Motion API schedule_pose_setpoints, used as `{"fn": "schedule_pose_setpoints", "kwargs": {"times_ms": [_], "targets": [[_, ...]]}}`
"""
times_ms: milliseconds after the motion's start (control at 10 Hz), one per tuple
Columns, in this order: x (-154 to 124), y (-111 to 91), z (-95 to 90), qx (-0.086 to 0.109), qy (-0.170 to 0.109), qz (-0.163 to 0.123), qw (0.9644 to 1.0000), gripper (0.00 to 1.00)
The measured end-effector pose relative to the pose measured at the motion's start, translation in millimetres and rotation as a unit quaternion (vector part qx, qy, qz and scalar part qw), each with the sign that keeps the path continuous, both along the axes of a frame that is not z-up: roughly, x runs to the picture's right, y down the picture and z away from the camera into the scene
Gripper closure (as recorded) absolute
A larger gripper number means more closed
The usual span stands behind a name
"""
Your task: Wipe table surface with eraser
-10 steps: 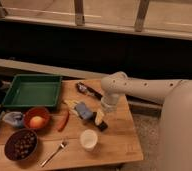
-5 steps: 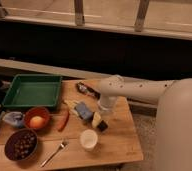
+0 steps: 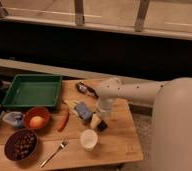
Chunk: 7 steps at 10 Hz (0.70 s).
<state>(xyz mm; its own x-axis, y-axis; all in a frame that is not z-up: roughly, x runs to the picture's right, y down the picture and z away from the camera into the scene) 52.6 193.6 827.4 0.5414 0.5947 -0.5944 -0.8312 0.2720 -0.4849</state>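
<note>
- Black eraser (image 3: pixel 103 126) sits on the wooden table (image 3: pixel 120 144), a little right of centre, about midway between the far and near edges.
- Gripper (image 3: pixel 100 121) hangs right over it, on an arm reaching in across the right edge; the eraser shows at its tip, slightly toward the near edge.
- Whether the gripper holds the eraser or only touches it, or neither, I cannot tell.
- Its long axis is too small to read.
- Bare wood lies toward the near right corner, so a wiping stroke looks freest that way.
- Toward the left edge a blue-grey block (image 3: pixel 82 111) is just beside the gripper, and a white cup (image 3: pixel 88 140) stands near, toward the near edge.
</note>
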Motion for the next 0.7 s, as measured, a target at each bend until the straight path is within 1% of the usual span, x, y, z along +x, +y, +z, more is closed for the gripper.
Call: {"fn": "schedule_pose_setpoints", "kwargs": {"times_ms": [200,300,400,700], "targets": [[-2.7,3.3,4.7,-0.003,0.005,-0.002,1.0000,0.24],[-3.3,3.9,6.4,-0.002,0.007,-0.003,1.0000,0.26],[-3.1,4.6,8.6,0.000,0.010,-0.002,0.9999,0.34],[-3.1,4.1,9.8,0.007,0.016,-0.001,0.9998,0.63]]}}
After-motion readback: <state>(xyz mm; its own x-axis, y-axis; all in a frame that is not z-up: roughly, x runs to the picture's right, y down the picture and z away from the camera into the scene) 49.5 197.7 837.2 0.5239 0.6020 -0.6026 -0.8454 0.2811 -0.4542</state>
